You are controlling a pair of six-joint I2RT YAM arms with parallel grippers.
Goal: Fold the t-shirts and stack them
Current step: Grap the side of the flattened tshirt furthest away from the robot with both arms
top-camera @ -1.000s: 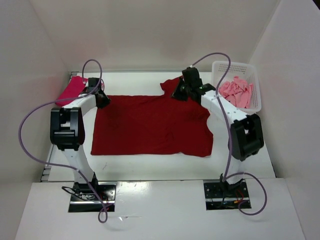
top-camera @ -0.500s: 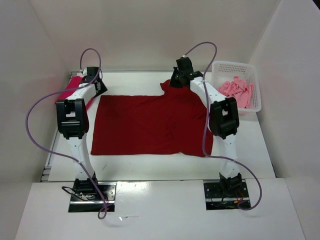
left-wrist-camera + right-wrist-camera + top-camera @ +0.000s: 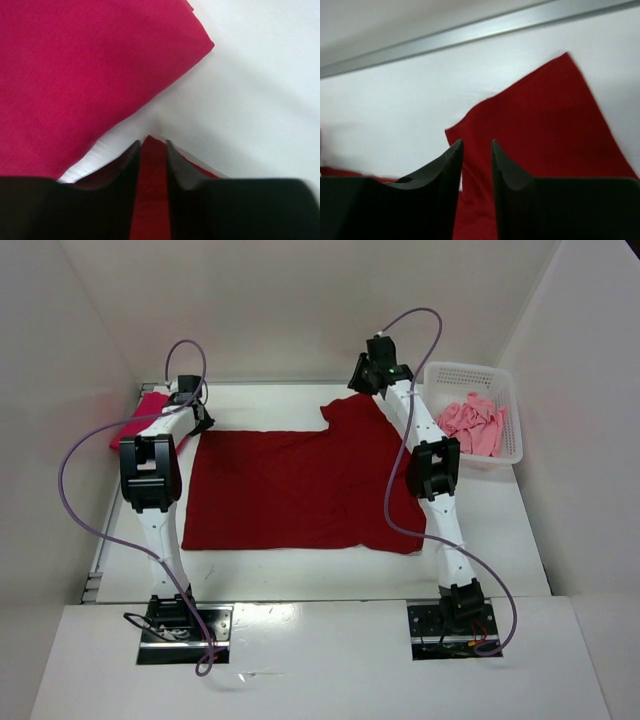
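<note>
A darker red t-shirt (image 3: pixel 300 485) lies spread flat in the middle of the table, one sleeve (image 3: pixel 350 410) pointing to the back. My left gripper (image 3: pixel 192 405) hovers at its far left corner. In the left wrist view the left gripper (image 3: pixel 151 144) is open, with that red corner (image 3: pixel 150 200) showing between the fingers. A folded crimson-magenta t-shirt (image 3: pixel 143 412) (image 3: pixel 85 70) lies just beyond. My right gripper (image 3: pixel 368 375) (image 3: pixel 476 144) is open above the sleeve (image 3: pixel 545 125), holding nothing. A light pink t-shirt (image 3: pixel 475 425) lies crumpled in the basket.
A white perforated basket (image 3: pixel 440 375) stands at the back right. White walls close the table on the left, back and right. A metal rail (image 3: pixel 470 32) runs along the back edge. Purple cables loop above both arms.
Both arms have stretched toward the back of the table and lowered. The right gripper has opened on the way to the sleeve. The left gripper has opened at the shirt's corner.
</note>
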